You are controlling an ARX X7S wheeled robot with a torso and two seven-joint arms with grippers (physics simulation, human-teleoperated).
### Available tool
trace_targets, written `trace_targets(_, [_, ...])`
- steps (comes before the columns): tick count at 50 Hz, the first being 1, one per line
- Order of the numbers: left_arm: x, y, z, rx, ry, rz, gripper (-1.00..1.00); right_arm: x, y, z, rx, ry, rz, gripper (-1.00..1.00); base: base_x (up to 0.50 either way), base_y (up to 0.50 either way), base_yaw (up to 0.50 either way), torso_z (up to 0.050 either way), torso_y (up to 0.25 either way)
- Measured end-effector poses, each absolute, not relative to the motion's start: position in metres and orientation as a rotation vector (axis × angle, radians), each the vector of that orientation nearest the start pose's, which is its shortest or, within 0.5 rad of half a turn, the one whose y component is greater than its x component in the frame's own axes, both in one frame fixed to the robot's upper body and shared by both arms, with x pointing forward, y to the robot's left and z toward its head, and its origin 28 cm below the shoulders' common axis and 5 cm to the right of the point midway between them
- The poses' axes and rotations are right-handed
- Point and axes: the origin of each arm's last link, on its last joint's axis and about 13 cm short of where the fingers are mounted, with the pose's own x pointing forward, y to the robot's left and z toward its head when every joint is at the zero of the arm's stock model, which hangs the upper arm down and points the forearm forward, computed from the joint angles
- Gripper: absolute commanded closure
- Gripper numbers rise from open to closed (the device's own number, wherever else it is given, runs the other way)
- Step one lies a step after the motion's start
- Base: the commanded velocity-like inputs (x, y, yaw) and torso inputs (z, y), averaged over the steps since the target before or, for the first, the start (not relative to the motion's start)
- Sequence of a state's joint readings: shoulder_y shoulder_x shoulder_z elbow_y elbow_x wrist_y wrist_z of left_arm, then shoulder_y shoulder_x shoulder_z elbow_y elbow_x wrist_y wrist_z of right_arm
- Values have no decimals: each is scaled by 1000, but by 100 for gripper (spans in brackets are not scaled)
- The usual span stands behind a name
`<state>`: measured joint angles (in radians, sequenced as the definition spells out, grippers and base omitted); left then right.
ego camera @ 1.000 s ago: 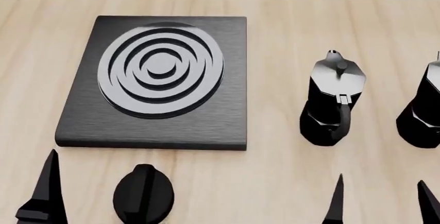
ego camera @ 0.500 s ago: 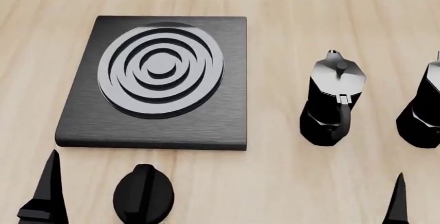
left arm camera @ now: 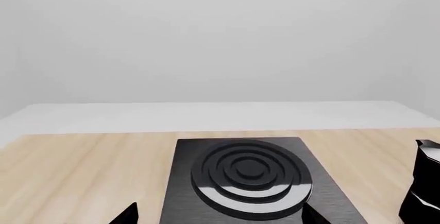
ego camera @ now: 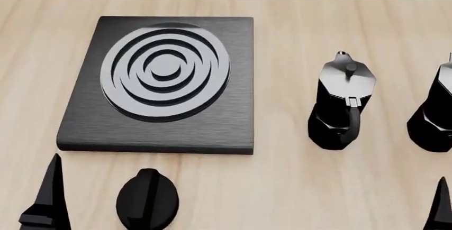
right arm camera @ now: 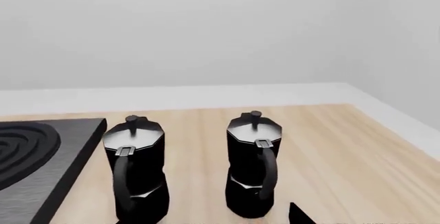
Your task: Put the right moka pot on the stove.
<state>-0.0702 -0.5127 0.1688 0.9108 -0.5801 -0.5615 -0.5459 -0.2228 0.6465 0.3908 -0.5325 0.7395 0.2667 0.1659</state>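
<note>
Right moka pot (right arm camera: 253,165): you see it upright on the wooden table (ego camera: 297,187), at the head view's right edge, well apart from the stove.
Other moka pot (ego camera: 342,103): upright, between it and the stove.
Stove (ego camera: 164,82): flat, burner bare.
Knob (ego camera: 147,199): near the stove's front edge.
Left gripper (ego camera: 46,198): both fingertips show, wide apart.
Right gripper (ego camera: 441,209): both fingertips show, also wide apart.

No readable text, labels, brands, numbers or signs on anything in view.
</note>
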Motion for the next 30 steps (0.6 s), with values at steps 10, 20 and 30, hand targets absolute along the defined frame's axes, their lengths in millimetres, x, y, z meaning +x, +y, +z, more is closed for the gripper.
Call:
trace_targets(10, [165, 214, 161, -1, -223, -65, -100, 171, -246, 138, -5, -147, -137, -100, 0, 0, 0, 0, 0])
trace_targets(20, [164, 214, 160, 5, -225, -61, -100, 178, -256, 137, -10, -128, -153, -100, 0, 0, 0, 0, 0])
trace_targets(30, [164, 213, 160, 10, -226, -56, -100, 186, -262, 140, -15, -114, -162, -100, 0, 0, 0, 0, 0])
